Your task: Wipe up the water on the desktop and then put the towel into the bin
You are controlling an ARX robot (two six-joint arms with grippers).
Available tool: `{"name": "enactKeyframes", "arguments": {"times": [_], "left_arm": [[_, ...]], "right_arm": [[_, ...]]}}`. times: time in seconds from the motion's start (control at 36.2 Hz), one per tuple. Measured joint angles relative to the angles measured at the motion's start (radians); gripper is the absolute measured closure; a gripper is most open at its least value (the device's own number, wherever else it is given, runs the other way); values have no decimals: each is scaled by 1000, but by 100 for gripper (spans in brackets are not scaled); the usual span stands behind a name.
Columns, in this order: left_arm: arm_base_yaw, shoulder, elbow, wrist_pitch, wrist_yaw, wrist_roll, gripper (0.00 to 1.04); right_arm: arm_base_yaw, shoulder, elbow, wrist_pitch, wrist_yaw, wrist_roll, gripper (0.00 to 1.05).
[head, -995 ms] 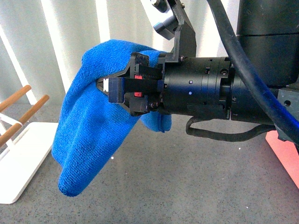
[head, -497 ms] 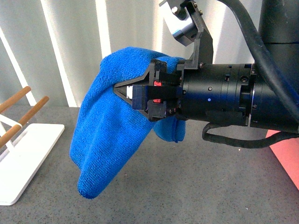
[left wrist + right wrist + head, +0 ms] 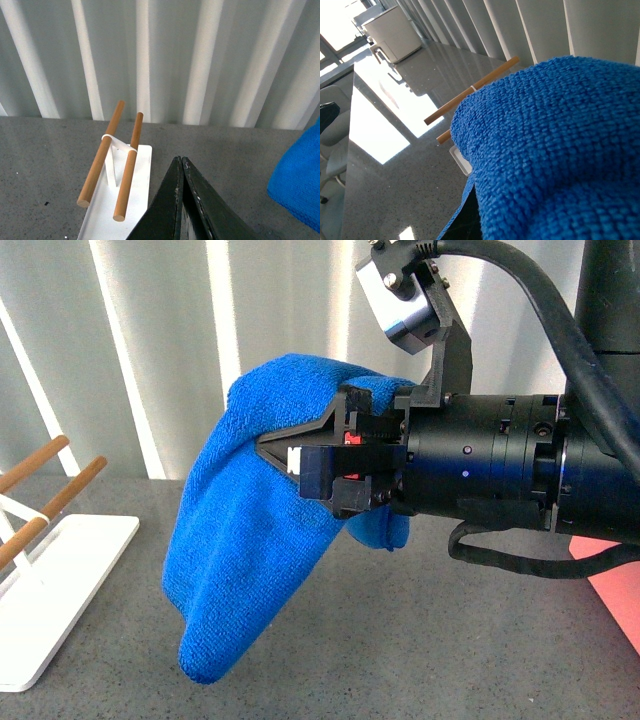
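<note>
My right gripper (image 3: 285, 452) is shut on the bright blue towel (image 3: 245, 550) and holds it well above the dark grey desktop (image 3: 400, 640). The towel hangs limp to the left of the jaws, its lower corner near the desktop. In the right wrist view the towel (image 3: 555, 150) fills most of the frame and hides the jaws. The towel's edge also shows in the left wrist view (image 3: 297, 185). My left gripper (image 3: 181, 161) is shut and empty over the desktop (image 3: 240, 155). A salmon-pink edge of the bin (image 3: 610, 590) shows at the far right, behind my right arm.
A flat white tray (image 3: 50, 590) with wooden rods (image 3: 55, 495) stands at the left on the desktop; it also shows in the left wrist view (image 3: 117, 200). White vertical blinds (image 3: 150, 350) close off the back.
My right gripper has moved to the right and slightly down, carrying the towel with it. The towel's hanging corner has swung rightward, away from the white tray.
</note>
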Motion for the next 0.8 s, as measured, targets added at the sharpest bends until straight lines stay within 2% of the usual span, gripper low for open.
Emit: {"name": "enactKeyframes", "arguments": {"times": [0.47,0.8], "left_arm": [[0,-290,-1,-273,4,0,101],[0,-386,-1,-367,4,0,101]], "right_arm": [[-14,-26,-38,-10,7,-26,99],[-21,-26,-49,-9,14,-28,99]]}}
